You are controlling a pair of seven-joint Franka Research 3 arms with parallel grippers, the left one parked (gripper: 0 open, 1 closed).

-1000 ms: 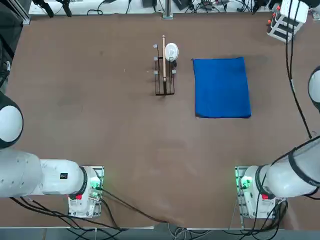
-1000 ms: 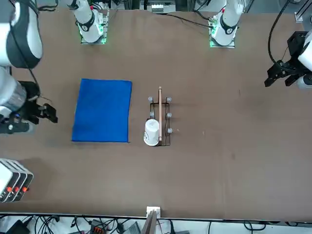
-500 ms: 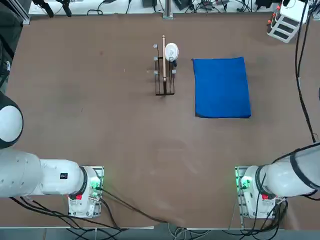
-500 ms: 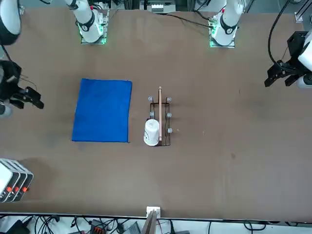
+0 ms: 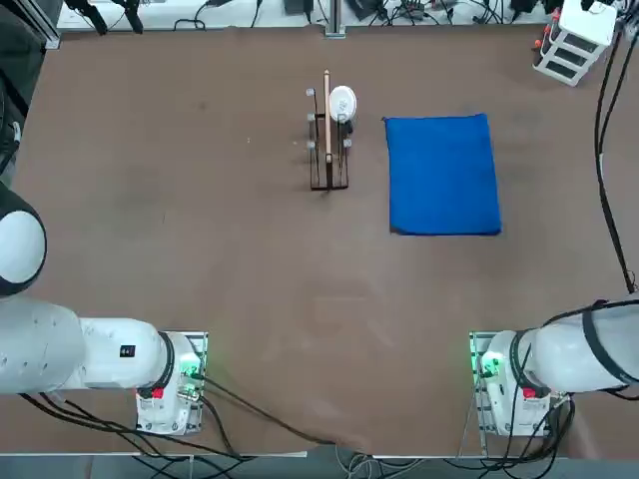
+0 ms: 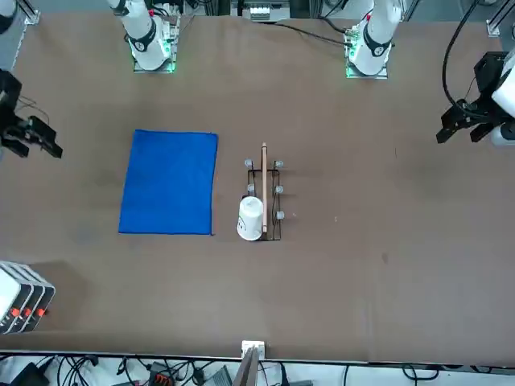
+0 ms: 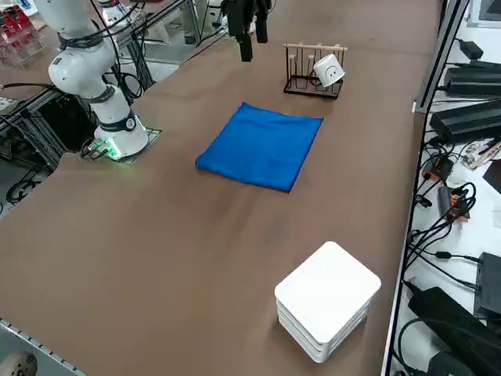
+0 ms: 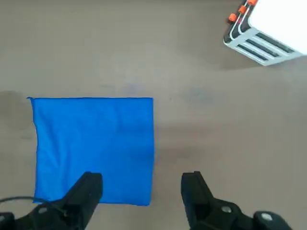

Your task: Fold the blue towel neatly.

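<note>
The blue towel (image 5: pixel 443 175) lies flat as a neat rectangle on the brown table, right of centre in the top view. It also shows in the front view (image 6: pixel 169 182), the right side view (image 7: pixel 262 146) and the right wrist view (image 8: pixel 93 148). My right gripper (image 6: pixel 39 141) hangs in the air beyond the towel's outer side, well above the table, open and holding nothing. In the side view the right gripper (image 7: pixel 252 43) sits high at the top. In the wrist view the right gripper (image 8: pixel 141 191) looks down on one long edge of the towel.
A small wire rack (image 5: pixel 328 150) with a white cup (image 5: pixel 341 102) on it stands just left of the towel. A white box with orange buttons (image 5: pixel 574 45) sits at the far right corner of the table (image 5: pixel 200 249). Cables run along the table edges.
My right gripper has drawn away from the towel's side, moving outward and back toward the robot's end of the table, still open. The towel has not moved.
</note>
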